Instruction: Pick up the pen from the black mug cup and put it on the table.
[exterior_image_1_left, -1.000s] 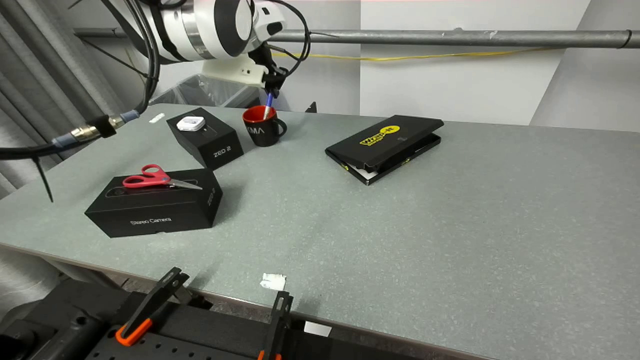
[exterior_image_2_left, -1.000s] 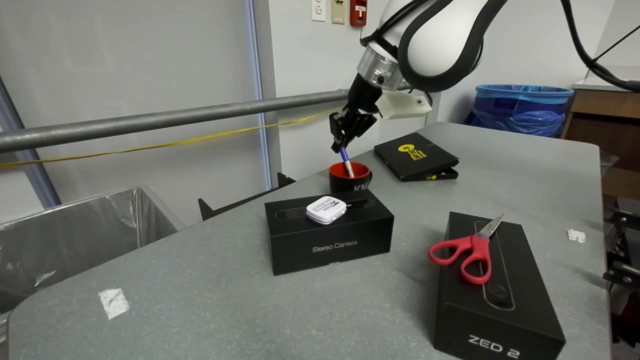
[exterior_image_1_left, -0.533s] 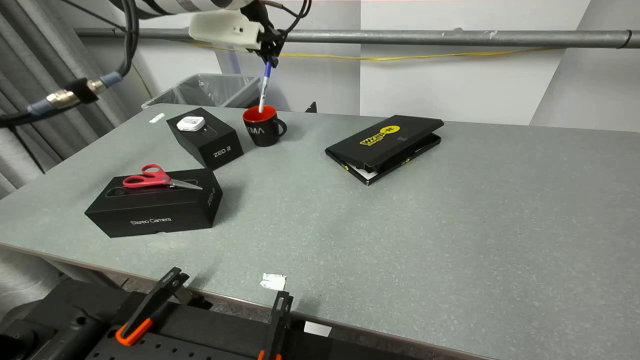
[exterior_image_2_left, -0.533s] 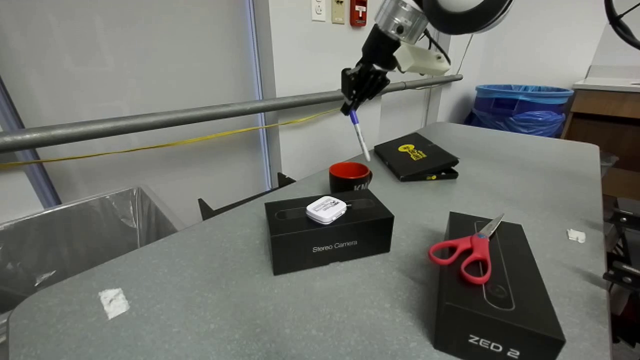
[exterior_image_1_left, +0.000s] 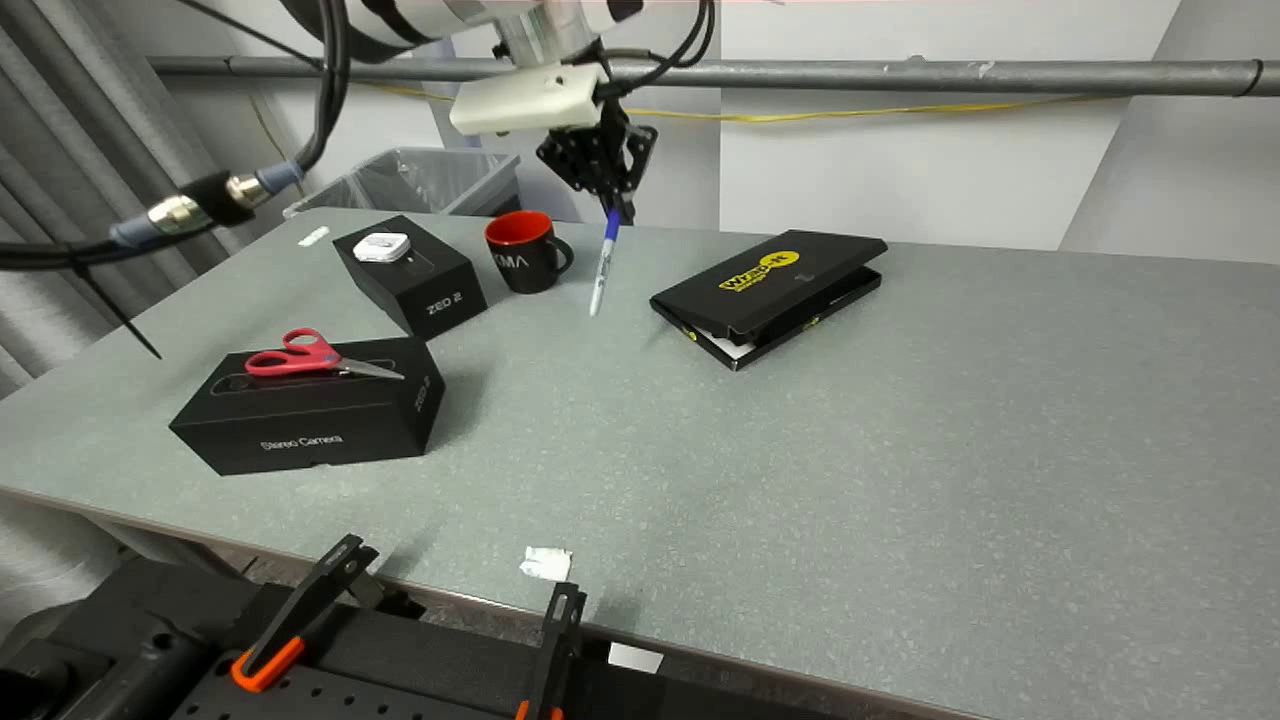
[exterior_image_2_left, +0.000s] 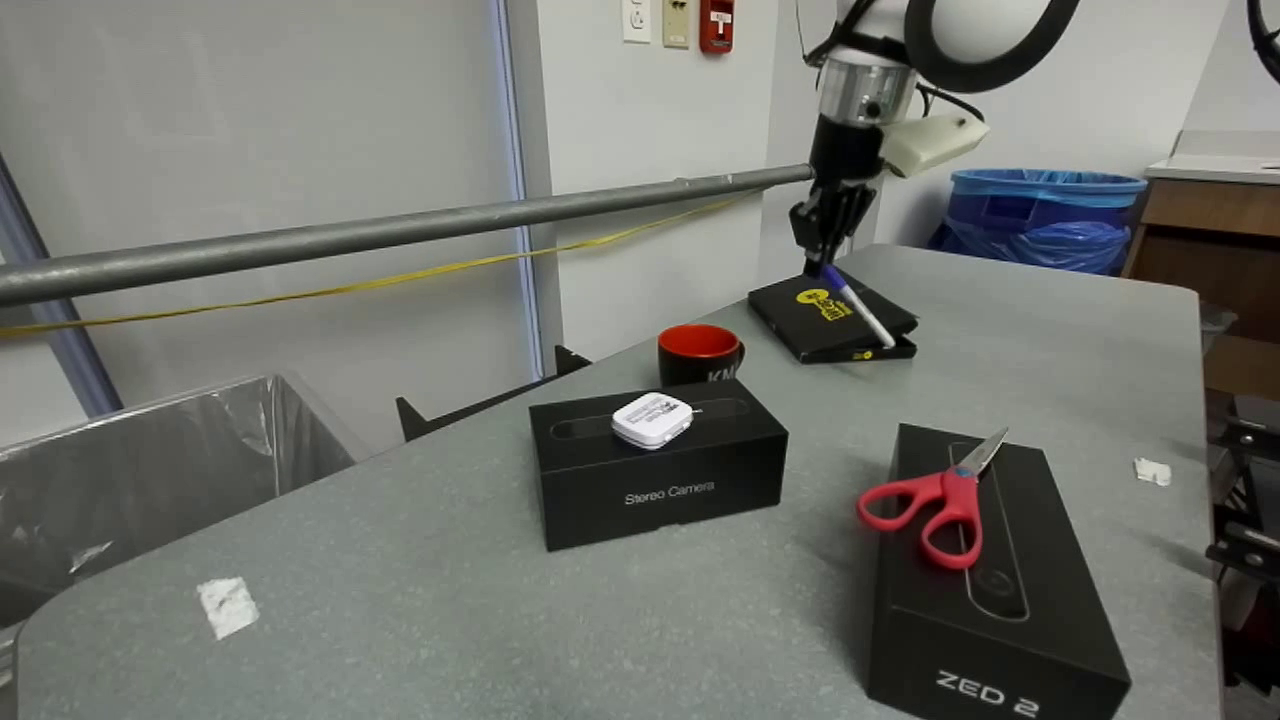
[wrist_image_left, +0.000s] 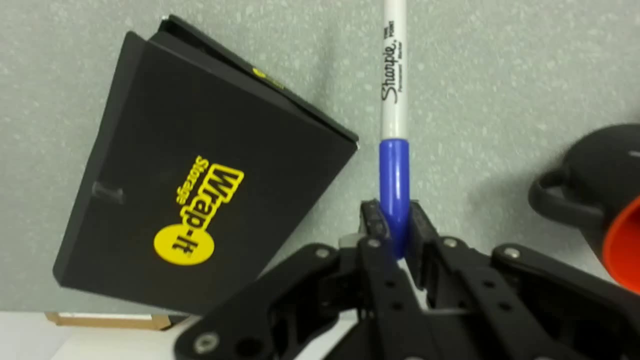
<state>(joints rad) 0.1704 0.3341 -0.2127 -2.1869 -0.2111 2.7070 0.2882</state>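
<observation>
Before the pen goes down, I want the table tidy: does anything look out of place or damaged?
The Wrap-It box sits partly open, not shut flat. Two ragged white scraps on the table look like litter.

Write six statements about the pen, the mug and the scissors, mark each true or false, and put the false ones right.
1. The hand grips the pen by its blue end. True.
2. The pen's white end points up. False: it slants downward in both exterior views.
3. The scissors lie on a black box. True.
4. The mug is red inside. True.
5. The pen stands in the mug. False: it is out of the mug, in the hand's grip.
6. The scissors have yellow handles. False: the handles are red.
</observation>
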